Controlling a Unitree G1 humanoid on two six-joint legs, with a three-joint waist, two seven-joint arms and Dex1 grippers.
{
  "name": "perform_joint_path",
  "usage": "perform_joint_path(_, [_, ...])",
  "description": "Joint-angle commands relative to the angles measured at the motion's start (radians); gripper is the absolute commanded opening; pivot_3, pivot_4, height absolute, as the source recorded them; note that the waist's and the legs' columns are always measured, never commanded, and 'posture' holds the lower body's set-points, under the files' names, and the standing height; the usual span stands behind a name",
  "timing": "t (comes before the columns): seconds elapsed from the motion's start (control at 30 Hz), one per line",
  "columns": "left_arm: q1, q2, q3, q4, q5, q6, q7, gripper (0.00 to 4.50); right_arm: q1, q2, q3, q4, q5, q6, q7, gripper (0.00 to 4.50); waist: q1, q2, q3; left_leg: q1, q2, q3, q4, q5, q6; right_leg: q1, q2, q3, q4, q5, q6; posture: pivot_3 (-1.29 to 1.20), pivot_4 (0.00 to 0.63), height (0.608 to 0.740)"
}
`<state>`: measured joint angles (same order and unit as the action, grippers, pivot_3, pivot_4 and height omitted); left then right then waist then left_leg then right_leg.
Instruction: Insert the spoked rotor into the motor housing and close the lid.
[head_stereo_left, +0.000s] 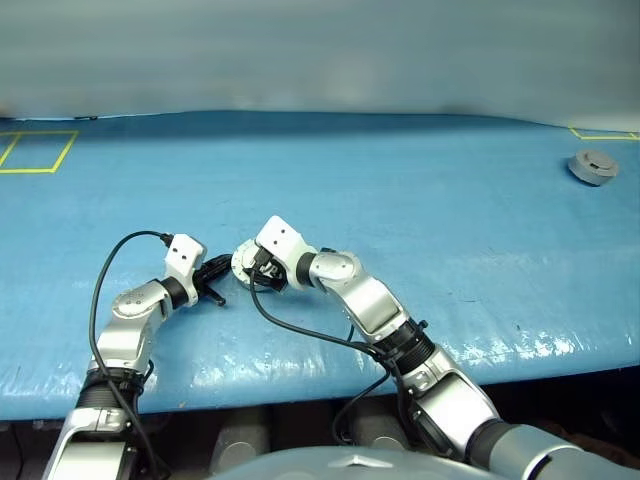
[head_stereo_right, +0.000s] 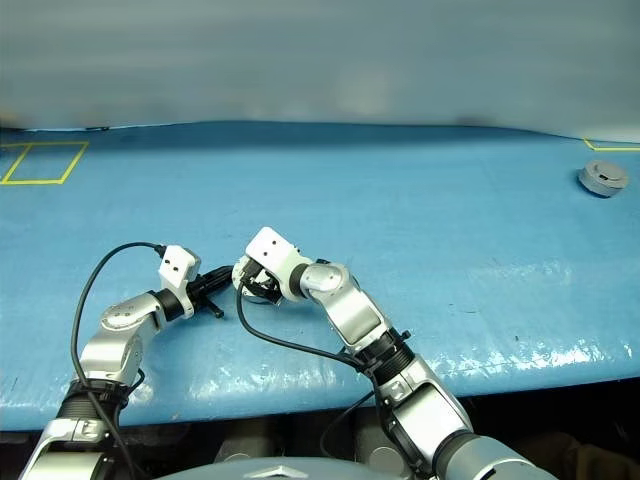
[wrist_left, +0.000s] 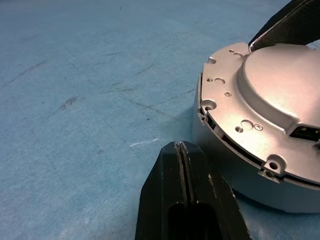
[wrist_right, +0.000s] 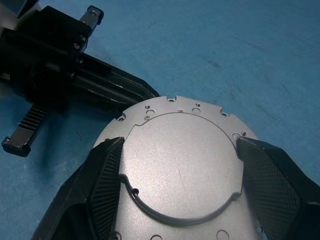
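My right gripper (wrist_right: 180, 165) has its jaws spread wide and clamped on the sides of the motor housing (wrist_left: 260, 125), which sits on the blue desk (head_stereo_left: 420, 180) near the front edge, plain grey face with small holes up; no brand, label or writing readable on it. My left gripper (wrist_left: 181, 150) has its jaws pressed fully together, holding nothing, tips just beside the housing rim. A small grey round part (head_stereo_left: 592, 166) lies well apart at the far right corner, beside yellow tape lines (head_stereo_left: 35, 150).
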<state>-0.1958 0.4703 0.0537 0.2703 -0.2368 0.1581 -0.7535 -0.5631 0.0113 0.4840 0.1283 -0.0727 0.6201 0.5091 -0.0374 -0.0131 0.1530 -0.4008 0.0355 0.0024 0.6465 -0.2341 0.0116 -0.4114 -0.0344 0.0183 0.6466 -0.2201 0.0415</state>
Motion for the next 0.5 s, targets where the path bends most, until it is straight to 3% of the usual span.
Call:
perform_joint_path(0.03, [-0.01,0.001,0.007,-0.007,-0.009,-0.017,-0.017,0.05,0.008,0.004,0.002,0.006,-0.008,0.043,-0.015,3.25,0.0,0.0,0.0,0.0,0.0,0.0,0.0,0.0,0.0,0.0,0.0,0.0,0.0,0.0,0.0,0.0,0.15,0.74])
perform_joint_path(0.5, [-0.01,-0.002,0.005,0.005,-0.008,-0.026,-0.033,0.05,0.001,0.036,-0.016,-0.013,0.021,0.117,-0.019,3.25,0.0,0.0,0.0,0.0,0.0,0.0,0.0,0.0,0.0,0.0,0.0,0.0,0.0,0.0,0.0,0.0,0.15,0.74])
